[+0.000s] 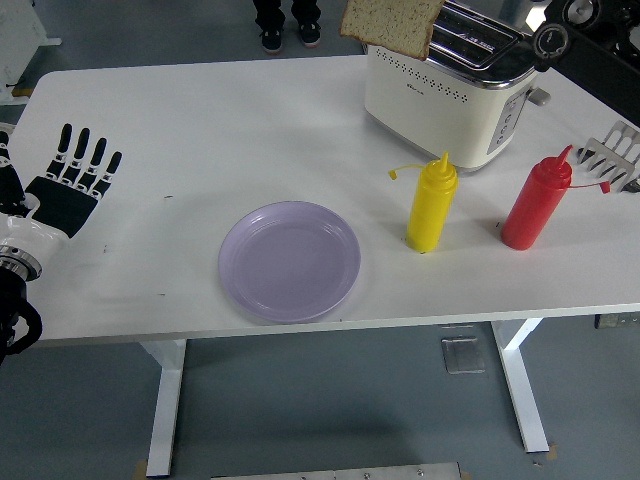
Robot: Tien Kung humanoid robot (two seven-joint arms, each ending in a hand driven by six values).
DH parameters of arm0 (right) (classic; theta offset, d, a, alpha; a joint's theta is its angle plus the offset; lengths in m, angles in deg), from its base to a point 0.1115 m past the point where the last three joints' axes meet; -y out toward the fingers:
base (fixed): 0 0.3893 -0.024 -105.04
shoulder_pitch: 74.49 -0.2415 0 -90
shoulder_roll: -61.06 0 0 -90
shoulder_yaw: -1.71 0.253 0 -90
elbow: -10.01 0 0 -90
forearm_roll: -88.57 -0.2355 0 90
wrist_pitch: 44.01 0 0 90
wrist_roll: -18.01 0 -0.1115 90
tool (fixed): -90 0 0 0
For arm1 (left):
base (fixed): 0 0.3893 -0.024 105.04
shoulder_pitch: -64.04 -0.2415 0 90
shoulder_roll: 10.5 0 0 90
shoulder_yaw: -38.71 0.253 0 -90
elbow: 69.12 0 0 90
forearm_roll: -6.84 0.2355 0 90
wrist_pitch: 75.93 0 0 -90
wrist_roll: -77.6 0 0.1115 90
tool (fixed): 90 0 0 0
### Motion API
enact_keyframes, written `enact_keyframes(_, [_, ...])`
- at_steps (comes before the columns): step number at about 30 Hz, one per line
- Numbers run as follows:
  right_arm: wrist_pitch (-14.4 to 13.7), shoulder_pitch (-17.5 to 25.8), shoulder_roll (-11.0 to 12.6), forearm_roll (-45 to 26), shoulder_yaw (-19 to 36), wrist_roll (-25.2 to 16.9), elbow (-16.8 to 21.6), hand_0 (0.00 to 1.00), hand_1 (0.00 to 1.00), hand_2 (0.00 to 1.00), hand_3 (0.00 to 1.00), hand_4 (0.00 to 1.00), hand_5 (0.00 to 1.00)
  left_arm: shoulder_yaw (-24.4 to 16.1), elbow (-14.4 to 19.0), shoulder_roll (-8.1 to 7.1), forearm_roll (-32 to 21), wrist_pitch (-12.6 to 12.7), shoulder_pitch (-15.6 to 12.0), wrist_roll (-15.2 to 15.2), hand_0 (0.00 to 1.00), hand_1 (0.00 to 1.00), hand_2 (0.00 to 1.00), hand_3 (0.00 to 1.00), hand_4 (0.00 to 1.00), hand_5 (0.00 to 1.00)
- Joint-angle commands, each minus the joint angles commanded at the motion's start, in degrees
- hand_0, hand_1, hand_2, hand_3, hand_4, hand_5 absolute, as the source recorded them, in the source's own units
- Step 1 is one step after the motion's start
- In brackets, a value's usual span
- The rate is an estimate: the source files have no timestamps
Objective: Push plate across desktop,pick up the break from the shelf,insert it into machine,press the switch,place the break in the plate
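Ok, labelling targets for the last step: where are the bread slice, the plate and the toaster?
bread slice (pixel 390 27), head view, middle of its face.
plate (pixel 247 232), head view, left rim.
toaster (pixel 430 103), head view, front wall.

Black left hand (pixel 62 192) with white-jointed fingers (pixel 82 152), white wrist cuff.

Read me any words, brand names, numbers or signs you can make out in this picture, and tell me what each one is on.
Small dark mark on the front of the toaster: likely a brand name, too small to read.
Yellow squeeze bottle: no label visible.
Red squeeze bottle: no label visible.
Purple plate, bread slice and table: no text.
Nothing is legible.
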Motion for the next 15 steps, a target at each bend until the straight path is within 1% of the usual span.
enact_keyframes(3, [2.1, -0.1, 0.4, -4.3, -0.6, 2.0, 3.4, 0.342, 0.422, 0.382, 0.396, 0.187, 0.002, 0.0, -0.1, 0.00, 0.0, 0.0, 0.0, 0.0, 0.798, 0.744, 0.698, 0.693, 0.811, 0.998])
enact_keyframes(6, [3.6, -0.2, 0.3, -8.8, -1.4, 4.0, 5.8, 0.338, 0.414, 0.382, 0.396, 0.190, 0.002, 0.1, -0.1, 0.01, 0.0, 0.0, 0.0, 0.0, 0.798, 0.744, 0.698, 0.693, 0.811, 0.998])
enact_keyframes(9, [4.5, -0.1, 0.0, -13.5, -2.2, 5.6, 7.2, 0.338, 0.414, 0.382, 0.396, 0.190, 0.002, 0.1, -0.1, 0.02, 0.1, 0.0, 0.1, 0.0, 0.798, 0.744, 0.698, 0.693, 0.811, 0.998])
enact_keyframes(15, [5.0, 0.2, -1.2, -21.2, -4.3, 7.1, 8.3, 0.332, 0.409, 0.382, 0.397, 0.190, 0.002, 0.1, -0.2, 0.03, 0.1, 0.0, 0.0, 0.0, 0.799, 0.744, 0.698, 0.694, 0.810, 0.998])
